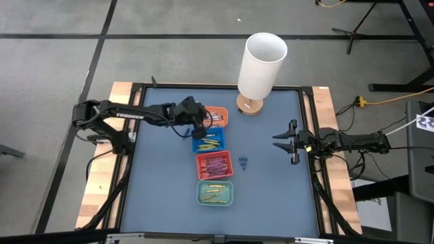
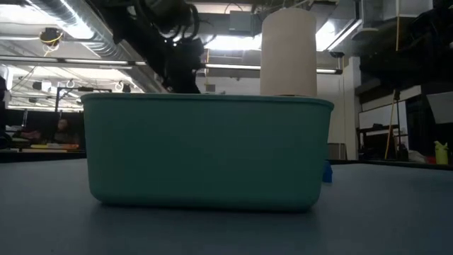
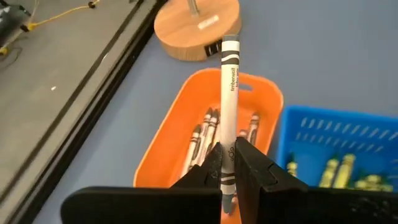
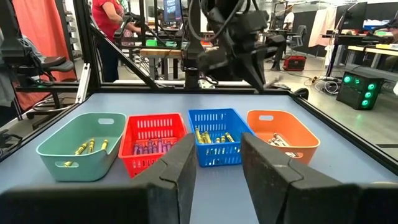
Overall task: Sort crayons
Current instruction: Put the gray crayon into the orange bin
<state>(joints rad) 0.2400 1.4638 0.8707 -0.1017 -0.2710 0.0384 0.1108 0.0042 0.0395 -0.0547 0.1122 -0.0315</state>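
My left gripper is shut on a white crayon with black bands, above the orange tray, which holds several pale crayons. In the high view my left gripper hangs over the orange tray and the blue tray. The blue tray holds yellow crayons, the red tray purple ones, and the teal tray yellow ones. A few small blue pieces lie on the mat. My right gripper is open and empty, to the right of the trays. My left gripper pinches the white crayon between its two fingers near one end. The crayon runs along the fingers and sticks out well past their tips toward the wooden base. It is lifted clear, above the orange tray.
A tall white cylinder stands on a round wooden base just beyond the orange tray. In the low view the teal tray fills the front. A black frame borders the blue mat. People show in the room behind.
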